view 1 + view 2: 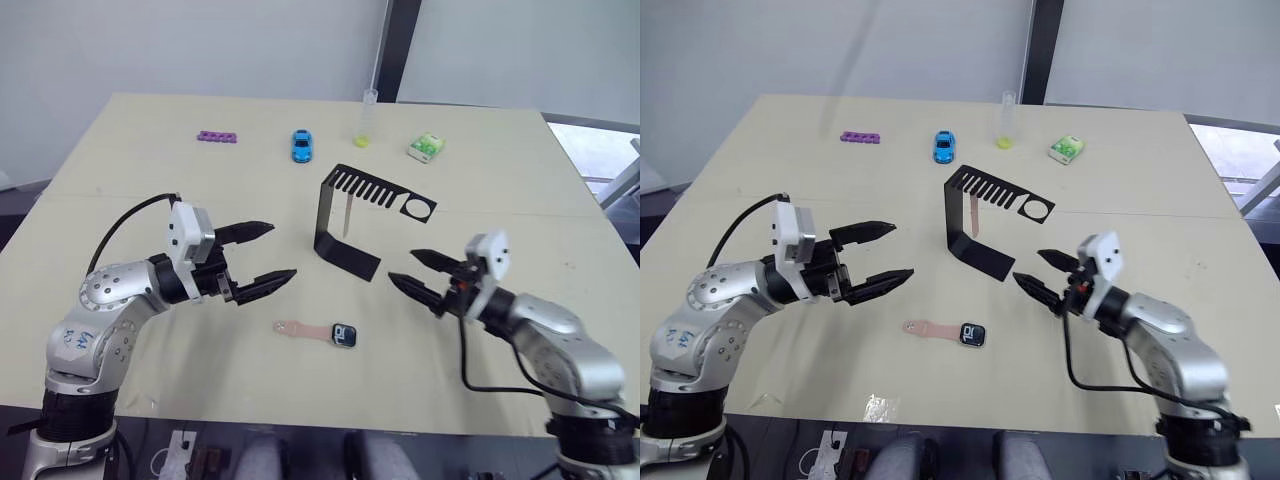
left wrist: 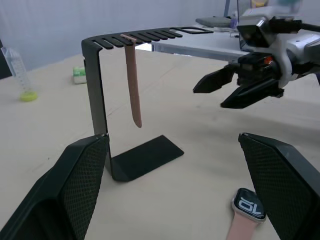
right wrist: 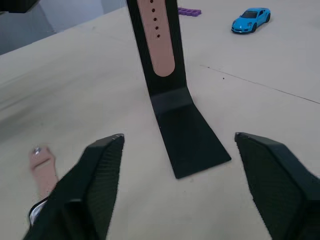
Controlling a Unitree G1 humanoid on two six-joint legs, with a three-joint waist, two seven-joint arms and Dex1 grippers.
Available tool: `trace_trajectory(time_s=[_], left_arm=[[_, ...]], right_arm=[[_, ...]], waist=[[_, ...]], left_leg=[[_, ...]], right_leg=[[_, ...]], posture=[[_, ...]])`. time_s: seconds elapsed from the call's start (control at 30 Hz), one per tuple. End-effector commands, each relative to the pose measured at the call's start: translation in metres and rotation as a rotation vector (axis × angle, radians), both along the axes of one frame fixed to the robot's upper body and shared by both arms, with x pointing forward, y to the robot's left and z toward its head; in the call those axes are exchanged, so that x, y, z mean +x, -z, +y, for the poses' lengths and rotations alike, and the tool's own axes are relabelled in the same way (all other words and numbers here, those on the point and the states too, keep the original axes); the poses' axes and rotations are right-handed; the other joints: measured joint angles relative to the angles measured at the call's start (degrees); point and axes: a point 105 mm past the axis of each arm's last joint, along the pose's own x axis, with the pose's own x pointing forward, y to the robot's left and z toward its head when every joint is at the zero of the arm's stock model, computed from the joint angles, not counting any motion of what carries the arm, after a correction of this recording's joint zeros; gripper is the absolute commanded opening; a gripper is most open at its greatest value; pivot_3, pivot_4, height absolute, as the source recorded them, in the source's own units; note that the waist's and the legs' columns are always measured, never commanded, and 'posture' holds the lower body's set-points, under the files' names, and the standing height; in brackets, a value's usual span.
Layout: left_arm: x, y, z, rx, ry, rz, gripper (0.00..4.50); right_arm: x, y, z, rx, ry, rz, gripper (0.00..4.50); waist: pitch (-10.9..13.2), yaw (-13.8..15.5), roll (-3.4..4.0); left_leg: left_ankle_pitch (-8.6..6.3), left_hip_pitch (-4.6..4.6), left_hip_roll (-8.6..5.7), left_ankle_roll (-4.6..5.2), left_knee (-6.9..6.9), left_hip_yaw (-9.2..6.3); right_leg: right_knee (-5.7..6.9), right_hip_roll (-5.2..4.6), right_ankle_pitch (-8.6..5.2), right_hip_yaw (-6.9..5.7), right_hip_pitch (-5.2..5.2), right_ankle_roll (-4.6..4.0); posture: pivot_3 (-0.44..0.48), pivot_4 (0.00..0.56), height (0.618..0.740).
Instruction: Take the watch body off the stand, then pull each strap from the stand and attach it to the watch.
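Before me the stand [image 1: 347, 232] sits upright on the table, a thin black sheet-metal bracket with a flat foot, a vertical back and a slotted top arm that ends in a round ring. One pale pink strap [image 2: 133, 80] hangs straight down from a comb slot near the upright, its free end clear of the foot. The watch body [image 1: 345, 336], a small dark squarish case with a lit screen, lies flat on the table nearer to me than the stand. The other pink strap [image 1: 301, 329] is joined to it and stretches flat toward my left.
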Motion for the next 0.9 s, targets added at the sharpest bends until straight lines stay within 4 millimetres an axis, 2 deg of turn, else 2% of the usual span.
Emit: trace_trajectory(time_s=[0.03, 0.17, 0.3, 0.53, 0.6, 0.7, 0.8, 0.9], left_arm=[[-0.006, -0.006, -0.012, 0.001, 0.037, -0.044, 4.50], [-0.008, -0.004, -0.021, -0.008, 0.063, -0.033, 4.50], [-0.008, -0.005, -0.024, -0.014, 0.061, -0.033, 4.50], [-0.010, -0.007, -0.034, -0.029, 0.047, -0.037, 4.50], [-0.009, -0.011, -0.040, -0.055, 0.041, -0.031, 4.50], [-0.008, -0.011, -0.053, -0.070, 0.022, -0.026, 4.50], [0.002, -0.008, -0.058, -0.089, -0.083, -0.028, 4.50], [0.003, -0.003, -0.067, -0.104, -0.106, -0.014, 4.50]], right_arm=[[0.018, 0.006, 0.025, -0.020, -0.016, -0.018, 2.09], [0.029, 0.015, 0.043, -0.068, -0.054, -0.027, 0.07], [0.045, 0.021, 0.046, -0.107, -0.021, -0.010, 0.02], [0.053, 0.028, 0.039, -0.138, 0.034, 0.015, 0.02], [0.057, 0.038, 0.035, -0.185, 0.061, 0.066, 0.02], [0.056, 0.052, 0.031, -0.223, 0.084, 0.136, 0.02], [0.053, 0.058, 0.032, -0.231, 0.082, 0.164, 0.02], [0.049, 0.062, 0.033, -0.235, 0.079, 0.184, 0.02]], waist=[[0.0, -0.1, 0.00], [0.0, 0.0, 0.01], [0.0, 0.0, 0.01], [0.0, 0.0, 0.01], [0.0, 0.0, 0.01], [0.0, -0.1, 0.00], [0.0, 0.0, -0.01], [0.0, 0.0, -0.04]], left_leg=[[0.00, -0.01, 0.00, 0.01, 0.00, 0.01], [0.00, -0.02, 0.02, 0.01, 0.00, -0.02], [-0.01, -0.03, -0.01, 0.01, 0.04, -0.02], [-0.01, -0.04, 0.01, 0.01, 0.02, -0.04], [0.00, -0.04, 0.01, 0.00, 0.04, -0.04], [0.00, -0.03, 0.01, 0.00, 0.02, -0.04], [0.00, -0.01, 0.01, 0.00, 0.02, -0.04], [0.00, 0.00, 0.01, 0.00, 0.04, -0.04]], right_leg=[[0.00, -0.01, 0.00, 0.00, -0.03, 0.00], [0.00, -0.02, 0.00, -0.04, -0.04, 0.00], [0.00, -0.05, 0.00, -0.04, -0.02, 0.00], [-0.01, -0.04, 0.00, -0.07, -0.02, 0.00], [0.00, -0.04, 0.00, -0.06, -0.02, 0.00], [0.02, -0.04, 0.00, -0.07, -0.01, 0.00], [0.01, -0.04, 0.00, -0.06, 0.00, 0.00], [0.01, -0.03, 0.00, -0.06, 0.03, 0.00]], posture=[[0.000, 0.150, 0.740], [0.000, 0.150, 0.740], [0.000, 0.150, 0.740], [0.000, 0.150, 0.740], [0.000, 0.150, 0.740], [0.000, 0.150, 0.740], [0.000, 0.150, 0.740], [0.000, 0.150, 0.740]])
